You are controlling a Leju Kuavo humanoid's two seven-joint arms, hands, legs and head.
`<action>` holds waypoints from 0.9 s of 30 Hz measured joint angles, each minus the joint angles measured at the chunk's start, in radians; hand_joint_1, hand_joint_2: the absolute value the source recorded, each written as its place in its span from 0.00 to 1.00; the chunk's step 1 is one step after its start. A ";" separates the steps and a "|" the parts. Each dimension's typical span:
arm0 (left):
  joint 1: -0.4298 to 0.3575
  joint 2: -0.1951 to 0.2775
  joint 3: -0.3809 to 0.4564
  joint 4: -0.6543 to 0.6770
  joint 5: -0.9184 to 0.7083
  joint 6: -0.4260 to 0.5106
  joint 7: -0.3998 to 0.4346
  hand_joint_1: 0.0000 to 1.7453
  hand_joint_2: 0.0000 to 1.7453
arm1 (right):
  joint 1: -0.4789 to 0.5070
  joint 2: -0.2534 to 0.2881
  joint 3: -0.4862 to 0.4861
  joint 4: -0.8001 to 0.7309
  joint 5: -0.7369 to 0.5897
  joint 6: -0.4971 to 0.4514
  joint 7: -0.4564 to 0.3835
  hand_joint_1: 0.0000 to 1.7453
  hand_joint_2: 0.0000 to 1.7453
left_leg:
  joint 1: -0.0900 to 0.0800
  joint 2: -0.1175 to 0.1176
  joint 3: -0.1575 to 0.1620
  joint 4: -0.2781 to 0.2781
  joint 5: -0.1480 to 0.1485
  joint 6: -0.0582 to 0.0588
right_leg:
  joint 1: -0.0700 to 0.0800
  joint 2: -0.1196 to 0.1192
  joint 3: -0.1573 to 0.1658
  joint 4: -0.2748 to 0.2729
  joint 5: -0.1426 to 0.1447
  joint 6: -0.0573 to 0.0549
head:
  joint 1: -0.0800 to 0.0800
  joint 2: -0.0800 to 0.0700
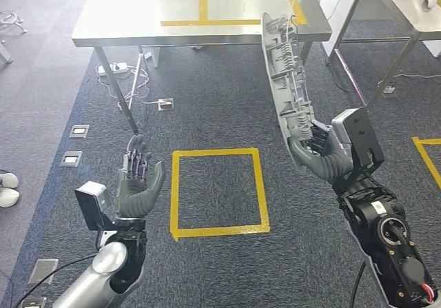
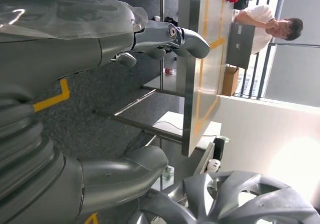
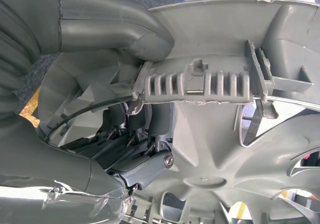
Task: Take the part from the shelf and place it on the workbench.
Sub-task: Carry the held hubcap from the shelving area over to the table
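Right hand (image 1: 320,151) grips the upright grey part (image 1: 286,80); left hand (image 1: 136,182) raised, seemingly empty, fingers apart.

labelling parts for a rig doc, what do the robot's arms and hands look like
Left arm: smooth silver shell, thin black cable, grey camera box at the wrist. Left hand: grey ribbed palm, thick grey thumb, darker fingers. Right arm: black exposed housing, red wires. Right hand: same grey.

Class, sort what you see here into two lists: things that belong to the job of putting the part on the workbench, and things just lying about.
Belongs to the job:
- wheel cover, held edge-on
- right hand, gripping it
- left hand, holding nothing
- workbench

Just lying about:
- power strip and cables under the bench
- floor sockets
- yellow square taped on the carpet
- shoes
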 joint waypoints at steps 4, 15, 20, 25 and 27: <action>-0.001 0.000 0.000 0.000 0.000 -0.004 0.000 0.00 1.00 | 0.000 0.000 0.000 0.000 0.000 0.000 0.000 1.00 1.00 | -0.002 0.000 -0.001 0.002 -0.001 0.001 | -0.001 0.000 0.001 -0.002 0.001 0.001 | 0.000 0.000; -0.009 -0.002 -0.001 -0.002 0.000 -0.011 -0.008 0.00 1.00 | 0.001 0.000 0.000 0.000 0.000 0.000 -0.002 1.00 1.00 | 0.009 0.004 0.059 -0.051 -0.001 0.020 | -0.003 -0.002 -0.135 0.241 -0.063 0.015 | 0.025 0.000; -0.013 -0.002 -0.001 -0.001 0.000 -0.015 -0.014 0.00 1.00 | 0.001 0.000 0.000 0.002 0.000 -0.001 -0.004 1.00 1.00 | 0.010 -0.006 0.049 -0.011 -0.032 -0.018 | -0.005 0.007 -0.043 0.038 0.012 0.009 | 0.040 0.000; -0.016 0.000 -0.001 0.000 0.000 -0.016 -0.017 0.00 1.00 | 0.002 0.001 -0.001 0.002 0.000 -0.004 -0.003 1.00 1.00 | 0.015 0.006 0.003 0.081 -0.077 -0.032 | -0.001 0.006 -0.033 0.041 0.000 -0.031 | 0.008 0.000; -0.016 0.000 -0.001 0.001 0.000 -0.017 -0.017 0.00 1.00 | 0.001 0.001 0.000 0.002 0.000 -0.007 -0.004 1.00 1.00 | 0.012 0.011 -0.081 0.225 -0.125 -0.030 | 0.005 0.006 -0.030 0.041 -0.005 -0.040 | -0.006 0.000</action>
